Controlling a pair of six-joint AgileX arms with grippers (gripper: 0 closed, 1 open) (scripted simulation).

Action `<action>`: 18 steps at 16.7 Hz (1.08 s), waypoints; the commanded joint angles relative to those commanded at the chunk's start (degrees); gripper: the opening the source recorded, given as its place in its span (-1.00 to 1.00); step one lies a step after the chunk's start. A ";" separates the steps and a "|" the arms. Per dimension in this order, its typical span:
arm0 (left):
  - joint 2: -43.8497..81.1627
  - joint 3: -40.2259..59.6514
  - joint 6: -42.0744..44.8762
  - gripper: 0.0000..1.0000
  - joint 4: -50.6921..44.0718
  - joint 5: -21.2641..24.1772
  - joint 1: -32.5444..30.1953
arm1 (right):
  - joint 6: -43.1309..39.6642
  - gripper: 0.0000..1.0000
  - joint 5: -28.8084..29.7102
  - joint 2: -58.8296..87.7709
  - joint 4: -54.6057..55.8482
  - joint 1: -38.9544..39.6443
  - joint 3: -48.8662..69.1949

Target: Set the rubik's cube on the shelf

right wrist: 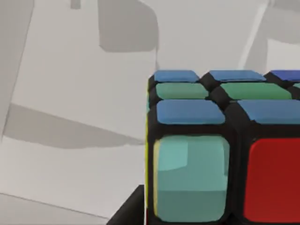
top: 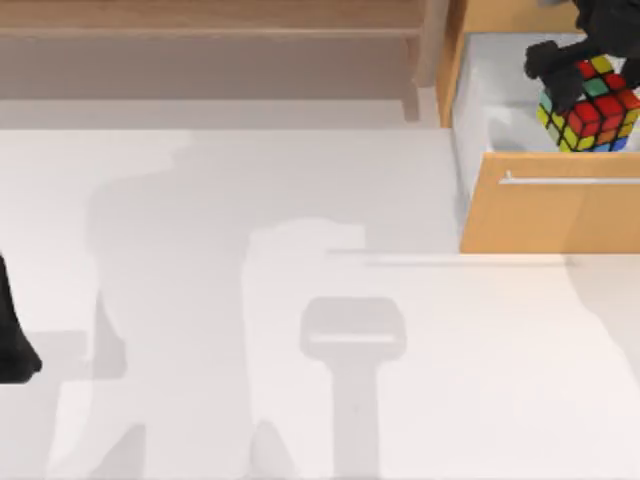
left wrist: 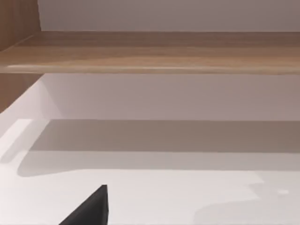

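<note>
Rubik's cube [top: 590, 108] over open drawer [top: 550, 205], right tool [top: 565, 75] half cut off

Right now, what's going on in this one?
The right gripper is at the rubik's cube, which sits over the open drawer at the table's far right; the right wrist view has the cube close up. It is not yet on the shelf along the back. The left arm is parked at the left edge.
</note>
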 joint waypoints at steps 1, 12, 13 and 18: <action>0.00 0.00 0.00 1.00 0.00 0.00 0.00 | 0.65 -1.00 -0.93 1.10 -0.22 -0.13 0.37; 0.00 0.00 0.00 1.00 0.00 0.00 0.00 | 2.93 -1.00 -4.17 3.11 -0.04 -0.88 0.28; 0.00 0.00 0.00 1.00 0.00 0.00 0.00 | 2.92 -1.00 -3.82 1.73 0.27 -0.58 -0.40; 0.00 0.00 0.00 1.00 0.00 0.00 0.00 | 3.04 -1.00 -0.89 -8.50 5.07 3.79 -6.31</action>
